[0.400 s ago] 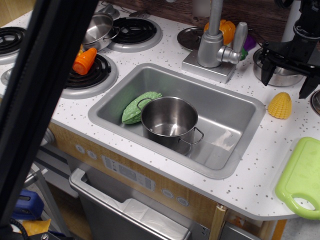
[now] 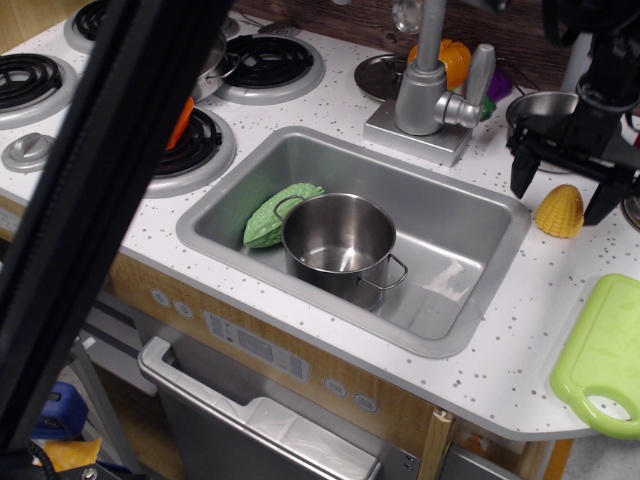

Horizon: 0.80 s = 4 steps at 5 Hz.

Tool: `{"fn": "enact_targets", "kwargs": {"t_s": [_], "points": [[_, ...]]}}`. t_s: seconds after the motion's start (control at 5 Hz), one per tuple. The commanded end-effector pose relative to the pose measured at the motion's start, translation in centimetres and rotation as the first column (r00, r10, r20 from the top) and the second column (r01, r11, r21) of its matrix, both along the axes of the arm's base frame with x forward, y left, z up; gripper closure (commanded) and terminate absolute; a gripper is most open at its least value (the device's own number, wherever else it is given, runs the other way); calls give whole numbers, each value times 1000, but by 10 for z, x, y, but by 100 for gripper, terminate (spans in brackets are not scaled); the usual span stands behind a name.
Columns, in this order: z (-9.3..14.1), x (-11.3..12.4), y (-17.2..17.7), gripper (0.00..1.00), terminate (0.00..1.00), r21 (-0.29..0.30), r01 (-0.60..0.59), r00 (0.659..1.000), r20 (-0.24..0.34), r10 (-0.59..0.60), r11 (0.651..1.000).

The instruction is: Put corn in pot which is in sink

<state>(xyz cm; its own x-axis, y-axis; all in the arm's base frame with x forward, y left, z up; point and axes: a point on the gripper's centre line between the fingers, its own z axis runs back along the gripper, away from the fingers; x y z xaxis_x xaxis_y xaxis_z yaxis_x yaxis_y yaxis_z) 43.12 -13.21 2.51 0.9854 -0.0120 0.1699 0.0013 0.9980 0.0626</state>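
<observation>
The corn [image 2: 560, 211] is a small yellow ribbed dome on the white counter right of the sink [image 2: 470, 215]. The shiny steel pot [image 2: 340, 243] stands upright and empty in the sink, left of centre. My gripper [image 2: 560, 192] is black, open, and hangs just over the corn, its two fingers straddling it, one on each side. I cannot tell whether the fingers touch the corn.
A green leafy toy [image 2: 277, 213] lies in the sink against the pot. The faucet [image 2: 432, 75] stands behind the sink. A steel pan [image 2: 548, 112] sits behind my gripper. A green cutting board [image 2: 606, 355] lies at the right front. Stove burners [image 2: 190, 148] and an orange piece [image 2: 181, 122] are left. A dark arm link [image 2: 110, 200] blocks the left.
My gripper has dropped, from above the corn to straddling it. The dark link in front has moved right, hiding more of the orange piece.
</observation>
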Motion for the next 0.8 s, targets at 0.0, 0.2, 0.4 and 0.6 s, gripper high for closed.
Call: {"fn": "enact_targets", "kwargs": {"t_s": [0.0, 0.2, 0.4, 0.6], "points": [[22, 13, -1, 0, 0, -17, 29, 996, 90, -27, 999], [18, 14, -2, 0, 0, -32, 33, 993, 113, -29, 999], [11, 14, -3, 0, 0, -62, 19, 991, 134, -10, 998], [7, 14, -5, 0, 0, -83, -5, 988, 152, 17, 997]]}}
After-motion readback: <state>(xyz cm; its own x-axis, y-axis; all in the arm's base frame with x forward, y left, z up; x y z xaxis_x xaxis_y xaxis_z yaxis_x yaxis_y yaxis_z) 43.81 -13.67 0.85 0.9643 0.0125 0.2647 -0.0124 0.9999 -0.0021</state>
